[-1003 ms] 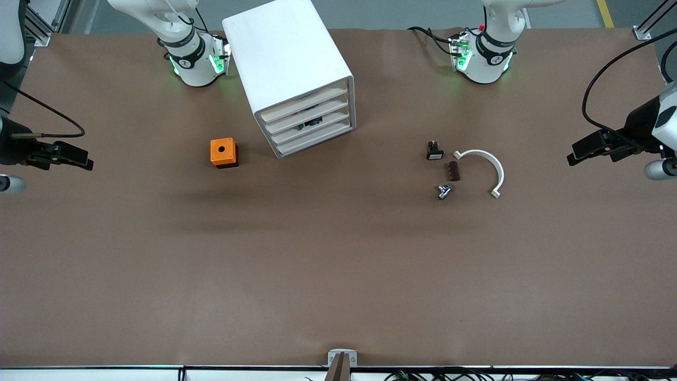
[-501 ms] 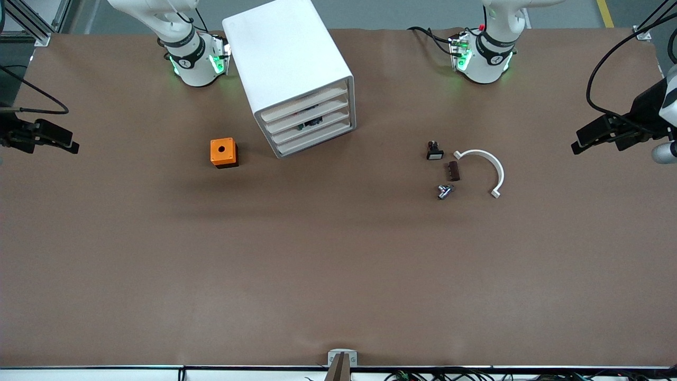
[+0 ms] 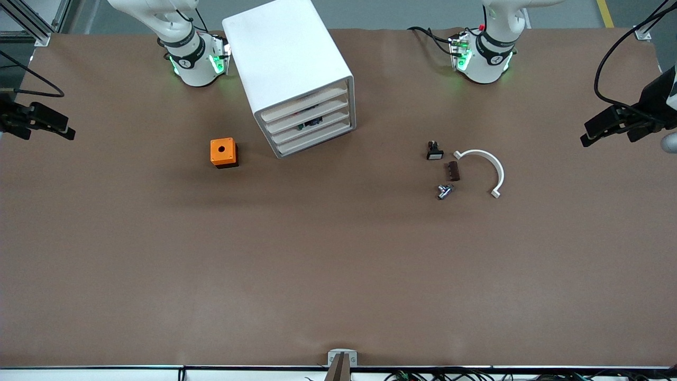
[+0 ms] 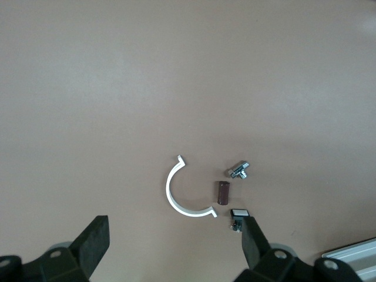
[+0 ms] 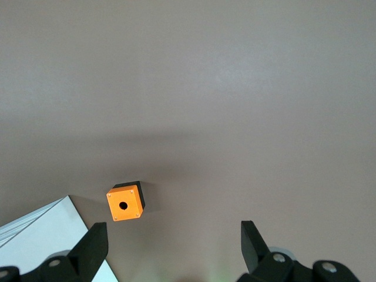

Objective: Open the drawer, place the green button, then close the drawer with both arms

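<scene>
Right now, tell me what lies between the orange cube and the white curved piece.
In the front view, the cabinet's lower front corner juts partly between the orange cube and the white curved piece; then bare table, then three small parts beside the curved piece.

Sat on the brown table [image 3: 338,264]: an orange cube [image 3: 223,152] with 1 round hole on top, toward the right arm's end, well clear of every edge. Lay toward the left arm's end in a loose cluster: a black piece with a white rectangular cap [image 3: 434,151], a small dark brown block [image 3: 454,171] just nearer the front camera, a small metal fitting [image 3: 444,191] nearer still, and a white half-ring [image 3: 487,168] curving beside all 3.
</scene>
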### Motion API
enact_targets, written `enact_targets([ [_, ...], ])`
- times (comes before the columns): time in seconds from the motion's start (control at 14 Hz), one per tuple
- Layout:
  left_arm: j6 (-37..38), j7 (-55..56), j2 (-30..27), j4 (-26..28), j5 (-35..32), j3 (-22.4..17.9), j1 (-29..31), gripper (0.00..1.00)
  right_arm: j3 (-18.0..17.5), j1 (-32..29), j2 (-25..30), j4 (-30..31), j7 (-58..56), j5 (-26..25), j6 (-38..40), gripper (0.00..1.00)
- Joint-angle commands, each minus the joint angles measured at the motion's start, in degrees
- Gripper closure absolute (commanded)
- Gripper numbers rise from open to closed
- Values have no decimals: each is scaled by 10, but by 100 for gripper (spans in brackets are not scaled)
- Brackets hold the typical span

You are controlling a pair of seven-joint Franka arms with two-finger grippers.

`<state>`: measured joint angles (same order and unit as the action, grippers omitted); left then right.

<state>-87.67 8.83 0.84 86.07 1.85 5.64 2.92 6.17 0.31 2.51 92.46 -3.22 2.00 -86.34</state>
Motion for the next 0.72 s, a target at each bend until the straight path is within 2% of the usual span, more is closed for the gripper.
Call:
enact_targets([
  [0.0,8,-7,-9,2,-15,1,-1,1,-4,-7,29,33,-12,-6,-11,0],
  [0.64,8,-7,-7,-1,-19,1,-1,1,-5,-6,64,33,-29,-32,-23,0],
])
